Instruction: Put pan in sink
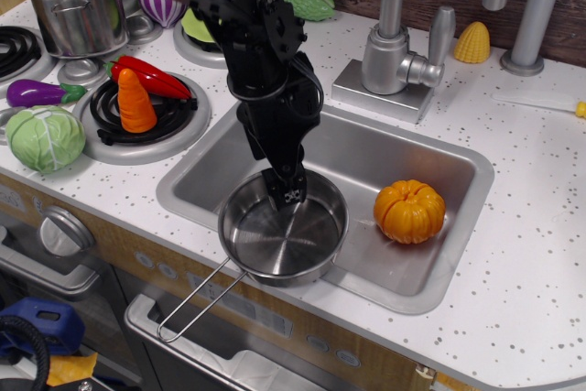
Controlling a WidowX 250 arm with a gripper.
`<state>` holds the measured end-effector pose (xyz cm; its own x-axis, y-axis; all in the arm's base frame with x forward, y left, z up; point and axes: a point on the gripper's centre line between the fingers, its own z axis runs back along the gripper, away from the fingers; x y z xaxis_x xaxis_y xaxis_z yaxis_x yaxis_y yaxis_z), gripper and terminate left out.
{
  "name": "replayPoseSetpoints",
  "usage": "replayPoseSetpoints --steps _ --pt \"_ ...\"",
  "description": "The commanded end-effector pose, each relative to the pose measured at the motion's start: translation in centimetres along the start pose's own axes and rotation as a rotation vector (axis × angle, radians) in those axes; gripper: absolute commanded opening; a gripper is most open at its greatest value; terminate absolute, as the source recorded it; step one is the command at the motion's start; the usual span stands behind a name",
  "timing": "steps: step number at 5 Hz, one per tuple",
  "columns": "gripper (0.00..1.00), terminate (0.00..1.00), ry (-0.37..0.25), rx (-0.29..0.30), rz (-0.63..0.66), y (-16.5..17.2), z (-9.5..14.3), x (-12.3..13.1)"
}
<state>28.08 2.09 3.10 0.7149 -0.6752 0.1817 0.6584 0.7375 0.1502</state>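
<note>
The shiny round pan (286, 237) sits at the front left of the sink (366, 148), its front side up against the sink's front rim. Its wire-loop handle (197, 304) sticks out over the counter's front edge. My gripper (285, 193) hangs from the black arm and reaches down to the pan's far rim, with its fingertips right at the rim. The jaws are wide open and hold nothing.
An orange pumpkin (409, 211) lies in the sink to the right of the pan. The faucet (394, 43) stands behind the sink. On the stove at left are a carrot (135, 101), red pepper (151, 75), cabbage (44, 137), eggplant (37, 92) and steel pot (78, 14).
</note>
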Motion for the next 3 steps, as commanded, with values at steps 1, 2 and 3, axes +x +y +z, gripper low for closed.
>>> replayPoseSetpoints --steps 1,2,3 --pt "1.0 0.0 -0.041 0.012 -0.005 0.8 -0.7 -0.5" --pt "1.0 0.0 -0.081 -0.015 0.006 1.0 -2.0 -1.7" --pt "0.0 0.0 -0.088 -0.031 0.025 1.2 -2.0 -1.8"
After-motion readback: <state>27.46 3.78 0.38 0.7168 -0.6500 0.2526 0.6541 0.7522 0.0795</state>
